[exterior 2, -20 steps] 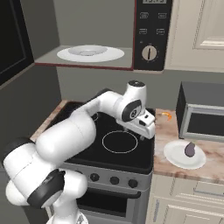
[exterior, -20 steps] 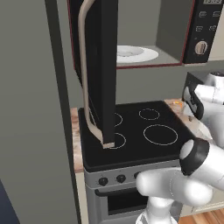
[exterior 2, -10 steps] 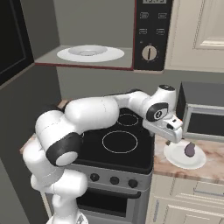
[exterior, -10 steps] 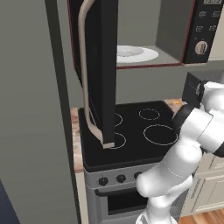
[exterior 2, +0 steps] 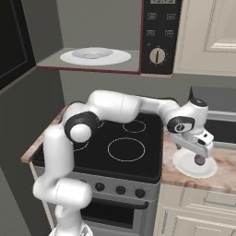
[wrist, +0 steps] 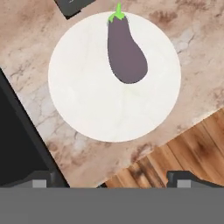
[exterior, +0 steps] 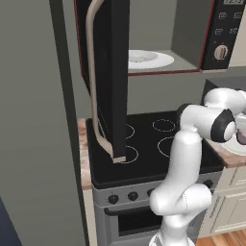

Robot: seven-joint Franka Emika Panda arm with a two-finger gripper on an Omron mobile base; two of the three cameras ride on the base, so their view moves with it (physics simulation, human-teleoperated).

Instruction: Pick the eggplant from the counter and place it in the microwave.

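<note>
One eggplant point(wrist: 126, 50) lies on a white plate point(wrist: 87, 100) on the bench point(wrist: 30, 52); the pincer point(wrist: 107, 177) hovers above, spread wide.

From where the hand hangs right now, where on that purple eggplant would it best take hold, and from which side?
Probably from straight above, closing across the fat lower half of the eggplant. It lies flat on the white plate on the counter, its green stem at the rim, so its long sides are free. The gripper looks open, its tips set wide apart.
</note>
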